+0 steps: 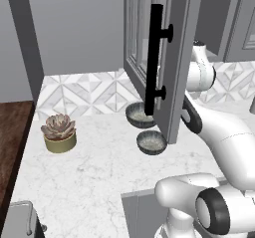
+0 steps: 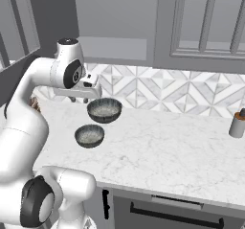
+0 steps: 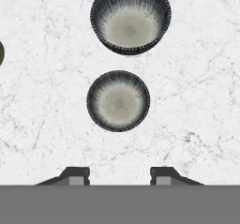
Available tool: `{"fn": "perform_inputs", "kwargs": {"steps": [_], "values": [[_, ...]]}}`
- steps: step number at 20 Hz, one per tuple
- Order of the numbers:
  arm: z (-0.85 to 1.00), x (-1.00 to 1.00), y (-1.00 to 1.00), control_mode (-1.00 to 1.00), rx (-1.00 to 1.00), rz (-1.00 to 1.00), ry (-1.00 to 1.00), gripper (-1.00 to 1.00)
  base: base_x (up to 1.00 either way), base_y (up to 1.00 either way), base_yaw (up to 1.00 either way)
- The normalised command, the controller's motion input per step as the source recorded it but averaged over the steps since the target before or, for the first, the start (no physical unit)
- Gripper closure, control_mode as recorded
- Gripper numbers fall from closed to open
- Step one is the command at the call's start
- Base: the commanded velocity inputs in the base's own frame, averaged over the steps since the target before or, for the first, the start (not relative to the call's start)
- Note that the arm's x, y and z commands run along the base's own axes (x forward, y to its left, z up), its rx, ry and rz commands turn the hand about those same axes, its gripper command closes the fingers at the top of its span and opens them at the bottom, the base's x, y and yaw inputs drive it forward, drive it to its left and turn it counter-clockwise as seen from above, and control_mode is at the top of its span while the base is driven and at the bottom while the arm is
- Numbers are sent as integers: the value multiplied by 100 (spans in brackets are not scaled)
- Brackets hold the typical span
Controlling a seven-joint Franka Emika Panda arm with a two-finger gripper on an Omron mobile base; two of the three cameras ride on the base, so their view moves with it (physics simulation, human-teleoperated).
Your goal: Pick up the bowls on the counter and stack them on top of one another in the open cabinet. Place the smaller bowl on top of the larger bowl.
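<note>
Two dark grey bowls with pale speckled insides sit close together on the white marble counter [image 1: 99, 167]. The larger bowl [image 1: 141, 115] [image 2: 104, 110] [image 3: 130, 19] is nearer the tiled wall. The smaller bowl [image 1: 151, 142] [image 2: 89, 135] [image 3: 118, 100] lies just in front of it. My gripper [image 3: 119, 174] hangs above the counter, open, with nothing between its fingers; the smaller bowl lies straight ahead of it. The open cabinet's glass-paned door [image 1: 174, 58] with its black bar handle [image 1: 157, 58] swings out over the bowls and hides my hand in the left base view.
A succulent in a yellow-green pot [image 1: 60, 132] stands left of the bowls. A dark brown wooden surface [image 1: 12, 132] borders the counter's left end. A small grey cylinder [image 2: 236, 123] stands far right. Shut grey cabinets [image 2: 206, 22] hang above the patterned tile wall.
</note>
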Motion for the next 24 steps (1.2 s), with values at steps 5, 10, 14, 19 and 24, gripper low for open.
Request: {"fn": "perform_inputs", "kwargs": {"steps": [5, 10, 14, 19, 24], "values": [[-29, -4, -24, -100, 0, -3, 3, -100, 0, 0, 0], [-100, 11, -32, -100, 2, -11, 6, -100, 0, 0, 0], [-94, 53, -1, -100, 1, -7, -1, -100, 0, 0, 0], [-84, 52, 0, -100, 0, -3, -2, -100, 0, 0, 0], [-55, 29, 0, -100, 2, -2, 0, -100, 0, 0, 0]]}}
